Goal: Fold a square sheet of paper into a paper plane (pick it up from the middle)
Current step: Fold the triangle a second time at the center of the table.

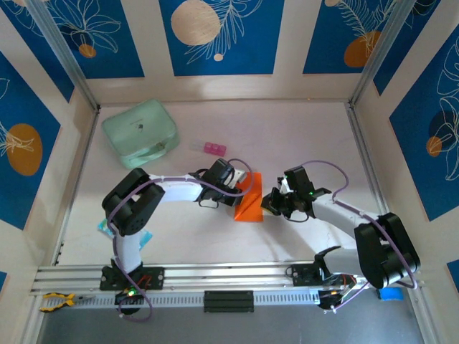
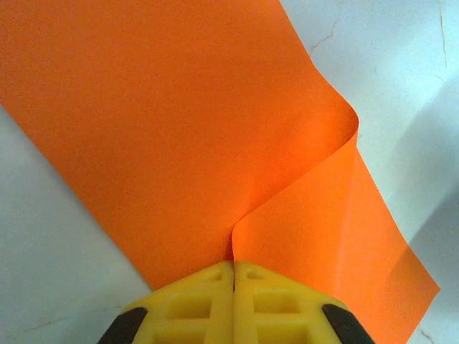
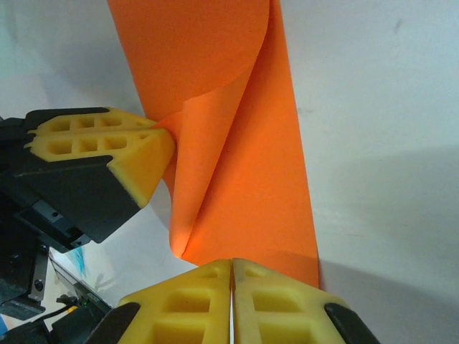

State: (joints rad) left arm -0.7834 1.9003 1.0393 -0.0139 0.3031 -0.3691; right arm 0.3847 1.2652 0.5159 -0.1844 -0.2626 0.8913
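- From above, we see the square sheet of paper (image 1: 251, 206) lying on the white table (image 1: 301, 136), roughly midway between the two arms. The left wrist is over it and hides part of it, so what we make out is an orange wedge.
- In the left wrist view, the sheet (image 2: 165, 129) is cut off by the top and left edges. One flap curls up and over, and its crease runs straight into the seam of the left gripper (image 2: 233, 272).
- The left gripper's yellow fingertips (image 2: 201, 304) are pressed together, pinching that raised fold.
- In the right wrist view, the right gripper (image 3: 231, 266) has its tips slightly apart. The sheet's lower edge passes beneath them, and we cannot tell whether any paper is caught between them.
- In that same view, the left gripper is at the left, partly cut off by the frame, with its tip at the fold.
- We count one orange sheet, two arms and two grippers.
- We also count one mint-green case (image 1: 140, 132) at the far left of the table and one small pink block (image 1: 214, 149) near it.
- A pale piece touches the block, too small for us to identify.
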